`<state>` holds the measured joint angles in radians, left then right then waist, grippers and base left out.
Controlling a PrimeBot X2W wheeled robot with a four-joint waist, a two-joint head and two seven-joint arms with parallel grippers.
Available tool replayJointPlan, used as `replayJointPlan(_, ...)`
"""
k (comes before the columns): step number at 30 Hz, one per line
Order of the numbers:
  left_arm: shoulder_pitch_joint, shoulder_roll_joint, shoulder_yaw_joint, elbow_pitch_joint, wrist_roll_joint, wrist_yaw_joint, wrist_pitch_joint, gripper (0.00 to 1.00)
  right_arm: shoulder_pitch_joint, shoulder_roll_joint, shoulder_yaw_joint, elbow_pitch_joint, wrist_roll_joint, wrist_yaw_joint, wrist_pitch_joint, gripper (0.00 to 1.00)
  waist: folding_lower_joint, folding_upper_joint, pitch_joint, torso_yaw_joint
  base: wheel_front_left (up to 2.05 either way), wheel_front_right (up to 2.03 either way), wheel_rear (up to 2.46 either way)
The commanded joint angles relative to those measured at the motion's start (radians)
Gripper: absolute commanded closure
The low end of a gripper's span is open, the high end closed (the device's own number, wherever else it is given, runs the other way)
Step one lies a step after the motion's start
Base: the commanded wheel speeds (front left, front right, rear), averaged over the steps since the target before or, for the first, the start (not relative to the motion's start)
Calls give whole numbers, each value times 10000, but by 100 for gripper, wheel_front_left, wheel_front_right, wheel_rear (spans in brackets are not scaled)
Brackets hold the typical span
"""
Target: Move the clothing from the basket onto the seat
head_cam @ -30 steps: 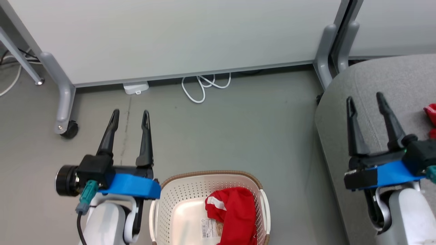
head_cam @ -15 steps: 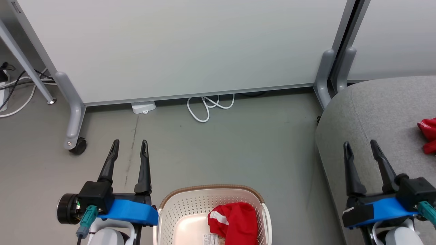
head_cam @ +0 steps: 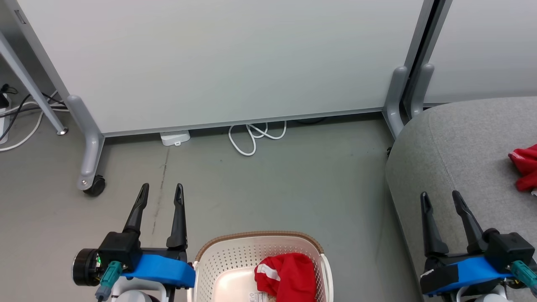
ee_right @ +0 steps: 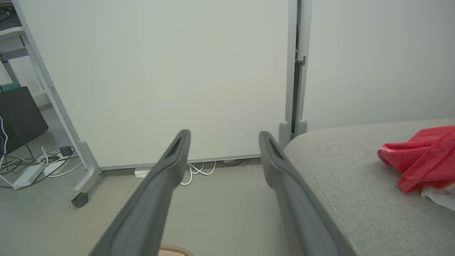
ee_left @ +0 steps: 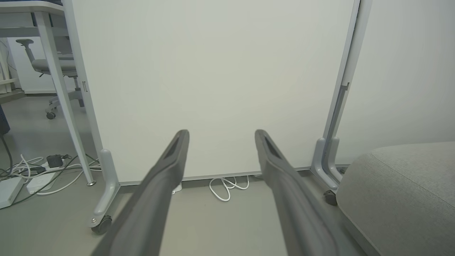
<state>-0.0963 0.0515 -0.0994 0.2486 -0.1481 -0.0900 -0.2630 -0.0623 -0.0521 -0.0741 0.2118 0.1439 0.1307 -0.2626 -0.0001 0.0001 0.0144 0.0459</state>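
Observation:
The cream basket (head_cam: 226, 256) with its brown rim sits on the floor at the bottom centre of the head view. One red clothing piece (head_cam: 289, 274) with a white trim band lies in it. More red clothing (head_cam: 523, 165) (ee_right: 419, 156) lies on the grey seat (head_cam: 461, 142) (ee_right: 348, 177) (ee_left: 398, 188) at the right. My left gripper (head_cam: 161, 191) (ee_left: 220, 135) is open and empty, just left of the basket. Over the seat's left edge my right gripper (head_cam: 439, 197) (ee_right: 224, 137) is open and empty too.
A white partition panel (head_cam: 218, 58) on grey wheeled legs (head_cam: 90, 167) stands straight ahead. A coiled white cable (head_cam: 254, 136) and a small white box (head_cam: 174, 137) lie at its foot. More cables and a power strip (ee_left: 32, 177) lie at the far left, by a desk leg.
The camera has tilted, so the floor and basket sit lower in the picture. Both grippers have dropped lower and stay open. The clothing has not moved.

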Motion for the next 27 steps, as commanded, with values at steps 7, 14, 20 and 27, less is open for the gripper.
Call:
replayJointPlan(7, 74, -14, -97, 60, -55, 14, -28, 0, 117, 24, 53, 98, 138, 1, -35, 0, 1, -1, 31, -37, 0, 0, 0)
replayJointPlan(14, 44, -15, -238, 124, -57, 9, -27, 0, 46, 24, 149, 146, 183, 1, -35, 0, 1, -1, 80, -100, 0, 0, 0)
replayJointPlan(20, -323, -15, -710, 431, -42, -152, -27, 0, -178, 24, 238, 150, 242, 1, -35, 0, 1, -1, 285, -188, 0, 0, 0)
replayJointPlan(27, -1031, -11, -1608, 1306, -152, -327, -27, 0, -563, 22, 312, 16, 125, 1, -35, 0, 1, -1, 893, -462, 0, 0, 0)
